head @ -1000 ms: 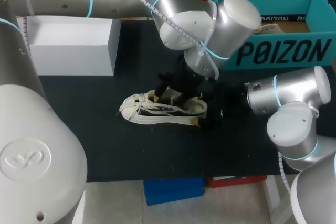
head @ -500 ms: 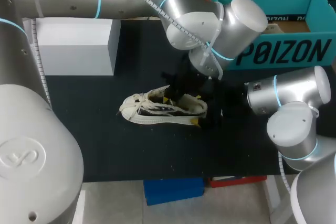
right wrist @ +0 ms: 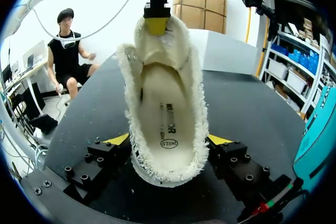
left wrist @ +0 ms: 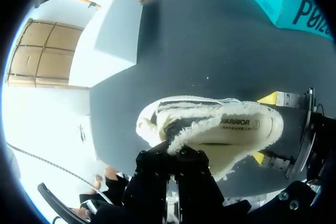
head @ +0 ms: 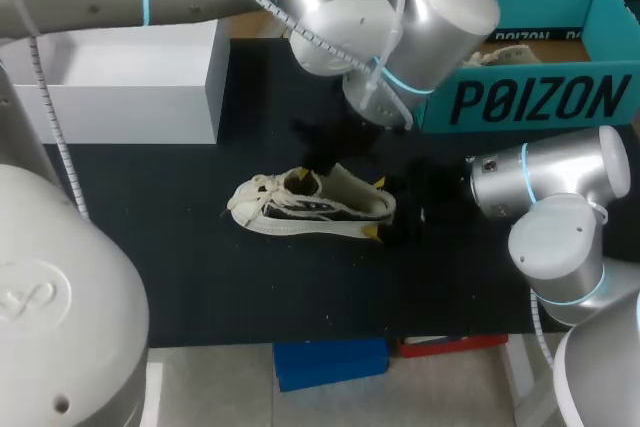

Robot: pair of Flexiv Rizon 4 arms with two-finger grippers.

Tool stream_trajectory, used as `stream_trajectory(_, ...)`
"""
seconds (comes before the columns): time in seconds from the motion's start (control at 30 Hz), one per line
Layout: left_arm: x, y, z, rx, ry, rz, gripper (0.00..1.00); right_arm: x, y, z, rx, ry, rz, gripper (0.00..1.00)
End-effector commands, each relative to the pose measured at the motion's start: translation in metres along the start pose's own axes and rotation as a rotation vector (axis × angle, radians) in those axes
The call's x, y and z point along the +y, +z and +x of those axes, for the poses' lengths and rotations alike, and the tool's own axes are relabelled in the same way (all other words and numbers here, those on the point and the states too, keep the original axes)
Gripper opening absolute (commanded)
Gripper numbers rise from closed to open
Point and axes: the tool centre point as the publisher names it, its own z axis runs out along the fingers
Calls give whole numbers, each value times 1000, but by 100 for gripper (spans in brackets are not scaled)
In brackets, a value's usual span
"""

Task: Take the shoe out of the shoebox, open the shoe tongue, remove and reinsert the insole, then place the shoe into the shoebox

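Observation:
A cream sneaker (head: 275, 209) stands upright in the middle of the black table, toe to the left. My right gripper (head: 378, 209) is shut on its heel, with one yellow tip against each side of the shoe (right wrist: 165, 174). My left gripper (left wrist: 173, 157) is shut on the fleecy edge of the tongue (left wrist: 231, 124). The tongue (right wrist: 168, 114) stands tilted up out of the shoe's opening, the insole still inside. In the right wrist view the left gripper (right wrist: 156, 24) pinches the top of the tongue. The teal shoebox (head: 530, 97) stands open at the back right.
A white box (head: 140, 87) stands at the back left of the table (head: 180, 277). The left arm's big elbow (head: 400, 17) hangs over the table in front of the shoebox. Bare black surface lies in front of the shoe.
My left gripper has shut on the tongue and lifted it, so the tongue now stands up out of the shoe. The right gripper and the shoe have not moved.

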Motion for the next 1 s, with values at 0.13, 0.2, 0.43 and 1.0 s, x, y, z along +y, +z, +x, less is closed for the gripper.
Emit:
stream_trajectory(0.13,14,8,-38,31,-44,23,0,-1,3,0,-1,1,2,0)
stream_trajectory(0.2,16,17,-45,19,-51,11,4,-1,3,0,-1,1,2,0)
stream_trajectory(0.43,21,29,-74,36,-110,-13,100,-1,3,0,-1,1,2,0)
stream_trajectory(1.0,21,77,-85,6,-208,-46,100,-1,3,0,-1,1,2,0)
